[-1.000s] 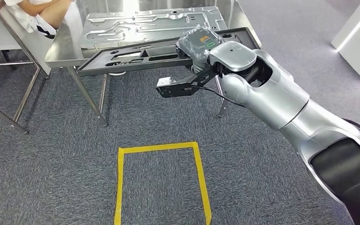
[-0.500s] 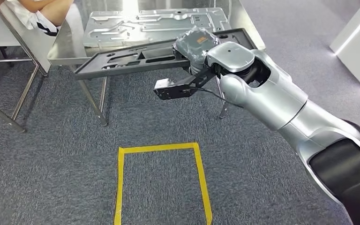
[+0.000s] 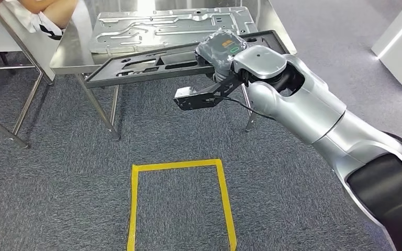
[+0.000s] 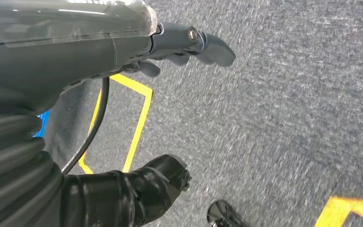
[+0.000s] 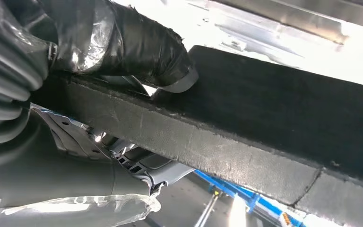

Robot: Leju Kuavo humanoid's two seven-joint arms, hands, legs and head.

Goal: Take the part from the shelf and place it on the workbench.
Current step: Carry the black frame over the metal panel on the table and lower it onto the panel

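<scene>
Since the frame half a second earlier, the whole head view has hardly changed, so the camera has stayed put; against the tabletop (image 3: 68, 60), the dark part (image 3: 152, 64) sits much as it did, its far end over the steel surface and its near end overhanging the front edge.

Left to right, relative to the tabletop: a person's arm (image 3: 49, 6) shows at the far left corner. A stamped metal panel (image 3: 170, 27) lies flat on the tabletop behind the part. The part is a long, flat black frame with cut-outs, tilted, with its near left corner projecting past the front edge. The right hand (image 3: 221, 49) grips the part right of its middle; in the right wrist view the taped fingers (image 5: 142, 45) are closed over the upper face of the part's thick edge.

Judgement: placement is in its final stage; the part is not yet fully supported and release would be premature.

The left hand (image 4: 184, 45) hangs over the carpet beside yellow floor tape (image 4: 139, 120), fingers open and extended, holding nothing.

No legible brand or writing; a green mark on the right hand cannot be read.
</scene>
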